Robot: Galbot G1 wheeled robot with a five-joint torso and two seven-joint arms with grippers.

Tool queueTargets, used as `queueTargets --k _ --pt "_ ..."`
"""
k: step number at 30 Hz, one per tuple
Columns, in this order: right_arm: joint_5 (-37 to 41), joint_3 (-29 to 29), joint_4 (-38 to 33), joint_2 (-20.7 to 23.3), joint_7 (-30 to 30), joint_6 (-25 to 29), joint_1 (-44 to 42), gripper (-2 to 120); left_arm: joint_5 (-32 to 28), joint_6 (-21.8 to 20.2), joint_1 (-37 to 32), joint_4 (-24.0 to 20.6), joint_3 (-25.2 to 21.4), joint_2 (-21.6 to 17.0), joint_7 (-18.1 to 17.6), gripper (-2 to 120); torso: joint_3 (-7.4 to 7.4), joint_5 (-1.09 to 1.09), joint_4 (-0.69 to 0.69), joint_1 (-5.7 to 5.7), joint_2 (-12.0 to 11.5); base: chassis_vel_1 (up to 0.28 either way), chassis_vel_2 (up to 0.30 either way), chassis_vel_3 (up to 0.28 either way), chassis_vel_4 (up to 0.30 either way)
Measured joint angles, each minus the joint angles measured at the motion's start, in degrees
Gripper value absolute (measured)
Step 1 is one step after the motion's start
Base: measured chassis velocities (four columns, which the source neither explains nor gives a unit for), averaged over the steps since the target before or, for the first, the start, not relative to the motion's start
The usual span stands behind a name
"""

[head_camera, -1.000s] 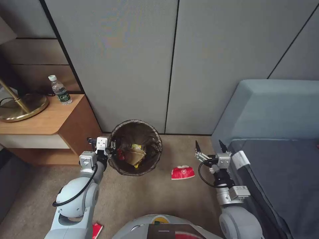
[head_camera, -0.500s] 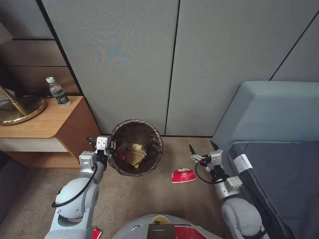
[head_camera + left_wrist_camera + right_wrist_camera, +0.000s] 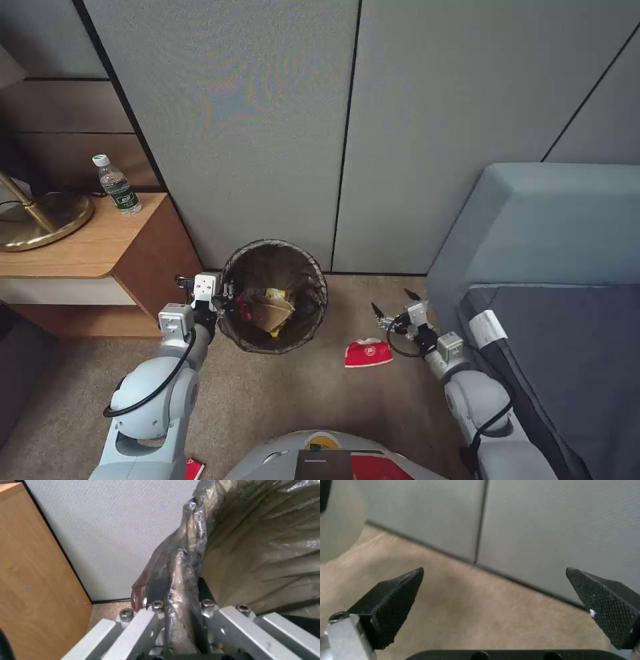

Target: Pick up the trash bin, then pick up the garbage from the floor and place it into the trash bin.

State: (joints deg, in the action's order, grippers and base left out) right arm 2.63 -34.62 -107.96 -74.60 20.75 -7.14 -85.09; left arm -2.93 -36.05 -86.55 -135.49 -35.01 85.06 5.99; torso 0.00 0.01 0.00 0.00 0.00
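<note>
— Where does the next piece of garbage lie from the right claw [image 3: 395,307]?

— The red-and-white carton [image 3: 368,353] lies on the floor [image 3: 313,393], just below and slightly to the robot's left of that claw, its long axis running side to side. The right arm is clearly the nearer one.

— And that claw?

— Spread wide, both fingertips [image 3: 400,590] well apart, holding and touching nothing.

— The trash bin [image 3: 273,295]?

— Beside the wooden nightstand [image 3: 100,253], near the wall, with wrappers inside. The left claw [image 3: 178,605] is clamped on its bag-lined rim.
</note>
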Motion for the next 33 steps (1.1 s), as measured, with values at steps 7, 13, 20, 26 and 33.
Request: queueTargets --k 7,13,20,26,33 --pt "-4.2 0.2 5.8 1.5 13.5 -0.5 2.9 100 0.1 -0.1 0.1 0.0 0.2 0.0 0.0 3 0.0 0.0 -0.01 0.0 0.0 0.0 0.0 0.0 0.0" --pt "-6.7 1.7 9.0 1.9 15.1 -1.3 4.6 100 0.1 -0.1 0.1 -0.2 0.2 0.0 0.0 3 0.0 0.0 0.0 0.0 0.0 0.0 0.0 0.0 0.0" --pt "-8.5 3.6 14.2 2.3 15.3 -0.9 6.4 100 0.0 -0.2 0.0 -0.5 0.0 0.0 0.0 3 0.0 -0.01 0.0 0.0 0.0 0.0 0.0 0.0 0.0" --pt "-8.9 4.8 17.0 2.5 15.3 -0.6 7.1 100 0.0 -0.2 0.0 -0.5 0.0 0.1 0.0 3 0.0 -0.01 -0.01 0.0 0.0 0.0 0.0 0.0 0.0" --pt "-9.1 5.4 19.7 2.2 15.1 -0.5 8.2 100 0.1 -0.2 0.0 -0.5 0.2 0.2 0.0 3 0.0 -0.01 0.0 0.0 0.0 0.0 0.0 0.0 0.0"
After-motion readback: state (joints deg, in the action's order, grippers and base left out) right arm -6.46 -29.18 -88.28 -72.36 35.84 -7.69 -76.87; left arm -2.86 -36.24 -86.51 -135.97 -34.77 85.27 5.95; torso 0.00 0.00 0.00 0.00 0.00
